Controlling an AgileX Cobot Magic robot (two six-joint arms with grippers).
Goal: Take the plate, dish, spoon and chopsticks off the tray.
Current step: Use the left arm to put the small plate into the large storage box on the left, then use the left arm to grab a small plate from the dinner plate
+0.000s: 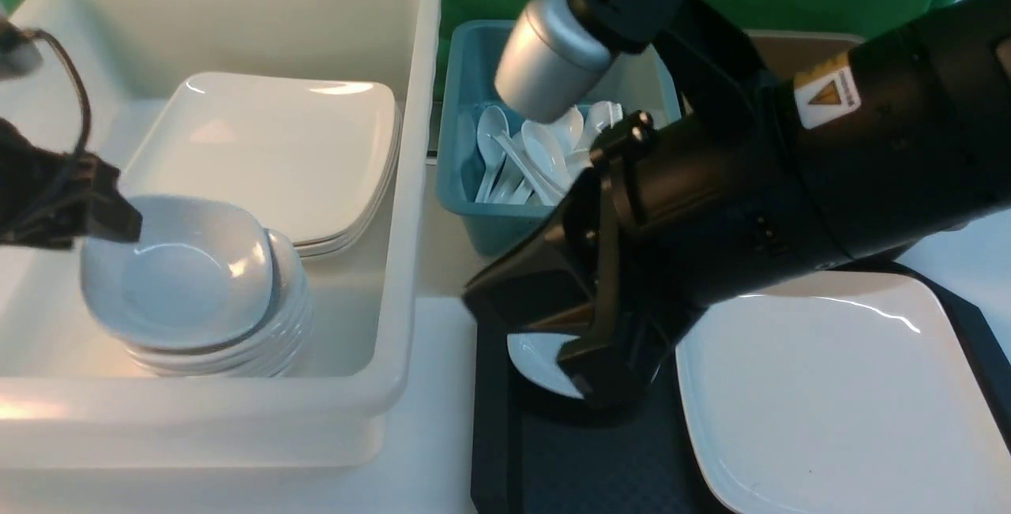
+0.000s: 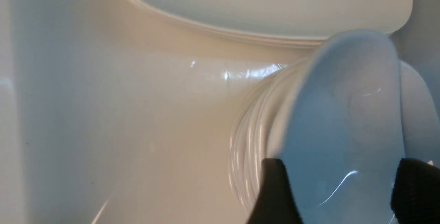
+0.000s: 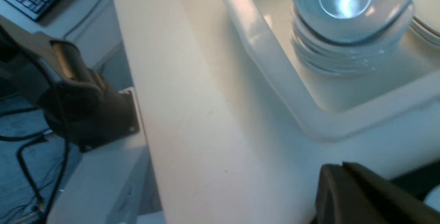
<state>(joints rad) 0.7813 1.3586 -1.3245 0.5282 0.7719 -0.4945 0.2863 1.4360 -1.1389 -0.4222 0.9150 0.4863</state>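
Resting on the black tray (image 1: 569,467), lower right, is one large plate (image 1: 829,395). Beside it the right gripper (image 1: 586,376), jaws together, hangs over one white rounded piece (image 1: 533,360), spoon or dish unclear. Middle left, the left gripper (image 2: 340,169) stands wide astride the top bowl (image 1: 182,269), apparently nesting like with like. Beyond: one plate stack (image 1: 276,143), several spoons (image 1: 545,152) binned.

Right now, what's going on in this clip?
The left claw is open at the rim of the top bowl, which rests tilted on a stack of bowls inside the white bin. The right claw is shut and reaches down over the black tray, at a small, mostly hidden white piece. The big plate is on the tray, untouched.
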